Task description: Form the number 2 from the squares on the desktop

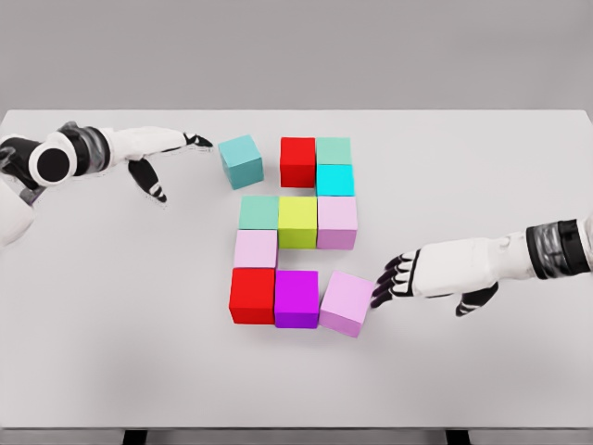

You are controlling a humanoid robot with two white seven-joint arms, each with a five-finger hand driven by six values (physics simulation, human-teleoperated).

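**Cube array on a white desktop, with one hand at each loose end**

Cubes occupy the centre of the frame on a white table (pixel 111 352), most of them packed edge to edge. Top row: a red cube (pixel 297 160) beside a pale green cube (pixel 334 150), with a cyan cube (pixel 334 180) directly below the green one. Middle row, left to right: a sea-green cube (pixel 258 212), a yellow-green cube (pixel 297 221) and a pale lilac cube (pixel 337 222). Below the sea-green cube lies a light pink cube (pixel 255 248); under it a second red cube (pixel 252 295) adjoins a magenta cube (pixel 296 298).

Two cubes lie out of line. A teal cube (pixel 241 160) sits upper left of the array, turned slightly and apart from the first red cube. The left hand (pixel 165 153), reaching in from the upper left of the frame, has its fingers extended and grasps nothing; its dark fingertips (pixel 199 141) lie just left of the teal cube, nearly touching it. A lilac cube (pixel 347 302) at lower right is rotated, its left corner near the magenta cube. The right hand (pixel 408 276), entering from the right edge, is likewise released, its fingers loosely bent with the tips against the lilac cube's right side.
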